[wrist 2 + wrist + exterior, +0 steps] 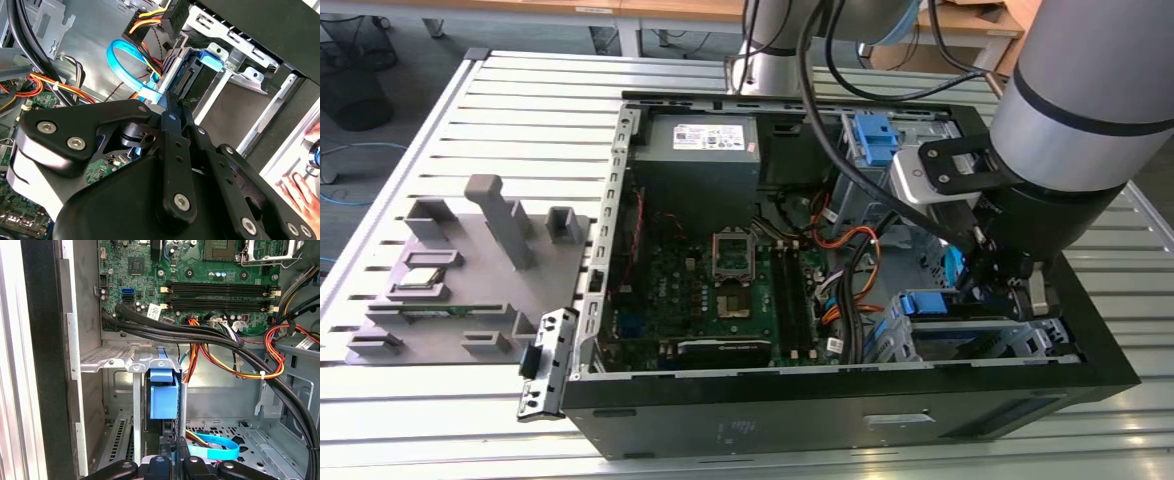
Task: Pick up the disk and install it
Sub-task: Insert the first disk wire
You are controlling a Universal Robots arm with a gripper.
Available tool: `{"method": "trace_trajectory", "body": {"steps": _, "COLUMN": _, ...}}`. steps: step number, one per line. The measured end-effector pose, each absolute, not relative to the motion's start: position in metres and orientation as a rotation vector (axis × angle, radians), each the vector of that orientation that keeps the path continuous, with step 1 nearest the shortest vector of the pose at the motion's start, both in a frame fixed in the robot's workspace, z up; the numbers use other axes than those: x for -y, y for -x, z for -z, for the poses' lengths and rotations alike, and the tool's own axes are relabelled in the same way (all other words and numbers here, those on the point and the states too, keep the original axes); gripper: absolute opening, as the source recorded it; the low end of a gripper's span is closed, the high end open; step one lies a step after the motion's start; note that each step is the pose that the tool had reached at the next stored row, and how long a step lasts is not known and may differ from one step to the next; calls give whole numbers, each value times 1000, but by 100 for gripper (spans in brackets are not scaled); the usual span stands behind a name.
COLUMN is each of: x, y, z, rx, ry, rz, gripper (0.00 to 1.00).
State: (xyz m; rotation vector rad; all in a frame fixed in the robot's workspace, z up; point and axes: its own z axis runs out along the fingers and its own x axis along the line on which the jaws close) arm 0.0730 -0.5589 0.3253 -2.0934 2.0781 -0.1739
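The disk (163,400) stands on edge in the metal drive cage (112,360) at the lower right corner of the open computer case (854,425) in the exterior view, its blue bracket (927,303) showing above the cage rails. In the first wrist view the bracket's blue tab sits in the slot between two vertical cage rails. The gripper (172,452) is at the disk's outer end, its black fingers (182,452) drawn close together on the edge of the disk. A blue flat cable (122,65) loops beside the disk's connector end. The green motherboard (720,270) lies at the frame's centre, the grey power supply (698,150) above it.
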Motion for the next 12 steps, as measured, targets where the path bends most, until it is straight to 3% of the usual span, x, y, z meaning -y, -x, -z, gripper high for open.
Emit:
{"method": "trace_trajectory", "body": {"steps": 4, "x": 559, "y": -73, "z": -325, "rx": -2078, "ry": 2093, "rz": 174, "gripper": 16}}
{"method": "trace_trajectory", "body": {"steps": 6, "x": 559, "y": -73, "z": -325, "rx": -2078, "ry": 2093, "rz": 173, "gripper": 24}}
{"method": "trace_trajectory", "body": {"steps": 8, "x": 559, "y": -73, "z": -325, "rx": -2078, "ry": 2093, "rz": 173, "gripper": 24}}
{"method": "trace_trajectory", "body": {"steps": 9, "x": 559, "y": -73, "z": -325, "rx": -2078, "ry": 2093, "rz": 174, "gripper": 30}}
{"method": "trace_trajectory", "body": {"steps": 12, "x": 559, "y": -73, "z": -327, "rx": -2078, "ry": 2093, "rz": 174, "gripper": 30}}
